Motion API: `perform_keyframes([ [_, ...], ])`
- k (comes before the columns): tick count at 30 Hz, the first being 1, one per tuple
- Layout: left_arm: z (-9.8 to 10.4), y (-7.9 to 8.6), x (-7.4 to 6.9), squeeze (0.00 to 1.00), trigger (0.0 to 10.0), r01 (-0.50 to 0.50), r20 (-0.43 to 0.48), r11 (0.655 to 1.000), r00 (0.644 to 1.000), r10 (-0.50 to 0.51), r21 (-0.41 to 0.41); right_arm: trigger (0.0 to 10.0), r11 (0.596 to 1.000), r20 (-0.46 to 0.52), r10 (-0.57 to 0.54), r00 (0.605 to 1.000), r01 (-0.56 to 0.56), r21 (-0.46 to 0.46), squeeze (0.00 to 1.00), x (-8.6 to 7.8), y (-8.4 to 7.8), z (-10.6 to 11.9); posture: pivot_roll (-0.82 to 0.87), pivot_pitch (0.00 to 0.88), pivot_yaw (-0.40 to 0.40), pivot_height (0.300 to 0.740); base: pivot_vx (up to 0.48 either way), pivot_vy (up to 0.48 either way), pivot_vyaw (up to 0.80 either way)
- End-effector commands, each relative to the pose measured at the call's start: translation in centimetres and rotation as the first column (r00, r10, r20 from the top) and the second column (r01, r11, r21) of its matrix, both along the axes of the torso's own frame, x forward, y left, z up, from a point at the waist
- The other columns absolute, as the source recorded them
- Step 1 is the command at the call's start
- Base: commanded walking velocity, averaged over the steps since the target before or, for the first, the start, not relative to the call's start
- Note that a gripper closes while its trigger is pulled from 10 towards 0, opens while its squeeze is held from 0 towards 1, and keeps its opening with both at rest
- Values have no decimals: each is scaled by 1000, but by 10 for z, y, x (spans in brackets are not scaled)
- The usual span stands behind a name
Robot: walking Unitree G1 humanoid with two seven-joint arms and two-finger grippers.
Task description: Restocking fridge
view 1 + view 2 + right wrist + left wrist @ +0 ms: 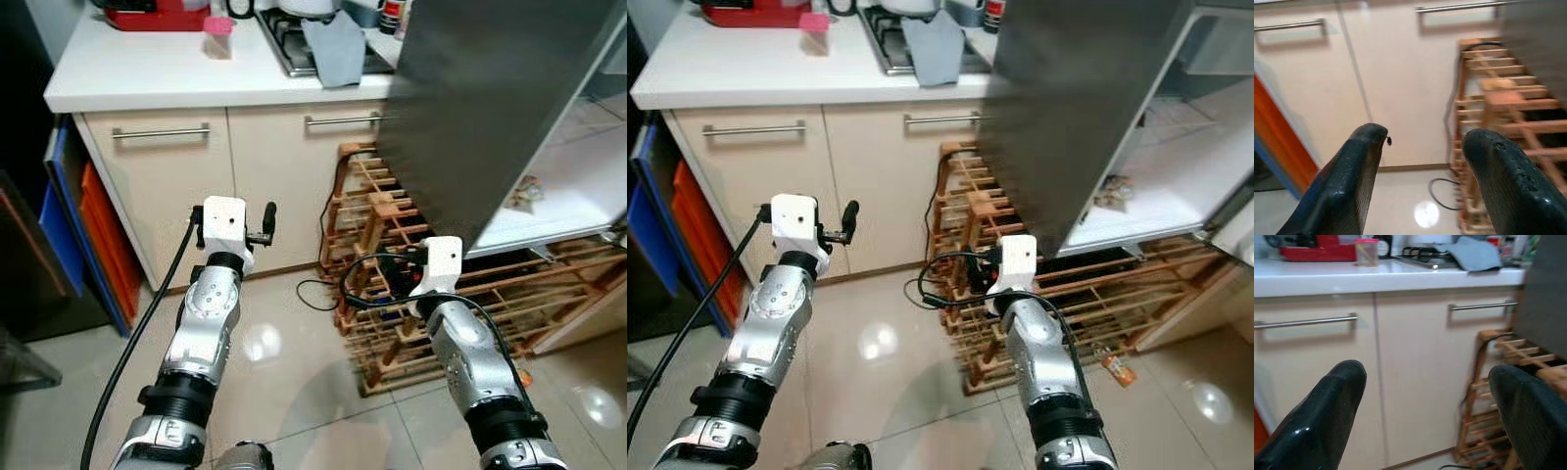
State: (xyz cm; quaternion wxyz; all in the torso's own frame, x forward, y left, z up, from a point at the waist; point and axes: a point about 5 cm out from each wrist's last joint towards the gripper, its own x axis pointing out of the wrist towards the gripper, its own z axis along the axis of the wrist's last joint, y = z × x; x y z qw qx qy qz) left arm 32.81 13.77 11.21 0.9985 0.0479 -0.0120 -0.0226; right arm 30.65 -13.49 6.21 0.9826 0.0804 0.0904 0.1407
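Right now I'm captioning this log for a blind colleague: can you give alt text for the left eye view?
Both silver arms reach forward with empty grippers, left gripper and right gripper, toward cream cabinets. The grey fridge door stands open on the right above a wooden rack.

I'm looking down into a home kitchen. A white countertop (147,73) carries a gas hob (294,44) with a grey cloth (335,49) draped over it, above cream cabinet doors with bar handles (162,131). A stainless fridge door (490,108) stands open over a white fridge shelf (568,196), and a wooden wine rack (392,264) sits on glossy floor tiles (274,343).
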Motion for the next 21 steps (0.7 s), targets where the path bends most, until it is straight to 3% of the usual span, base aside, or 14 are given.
perform_keyframes([
  [1, 5, 3, 1, 0, 10000, -11, 15, 999, 1000, 10, 37, 10000, 999, 35, 32, 999, -32, 11, 0, 5, 8, 8, 7, 0, -24, 740, 0, 480, 463],
  [6, 10, 5, 2, 0, 10000, -26, 39, 996, 999, 23, 82, 10000, 998, 34, 56, 998, -57, 15, 0, 3, 9, 7, 13, 0, -41, 740, 0, 480, 463],
  [12, -7, 6, 4, 0, 10000, -67, -66, 992, 995, 75, 110, 10000, 997, 64, -65, 996, 67, -33, 0, 6, -9, 9, 4, 0, -41, 740, 0, 0, 231],
  [19, -4, -3, 5, 0, 10000, -36, -50, 988, 998, 44, 150, 10000, 996, 152, -83, 985, 86, -13, 0, 11, -12, 26, -1, 0, -29, 740, 0, 0, 336],
  [21, 1, -9, 7, 0, 10000, 13, -35, 987, 999, -8, 158, 10000, 997, 182, -67, 981, 74, -34, 0, 13, -14, 30, 24, 0, -27, 740, 0, 0, 441],
])
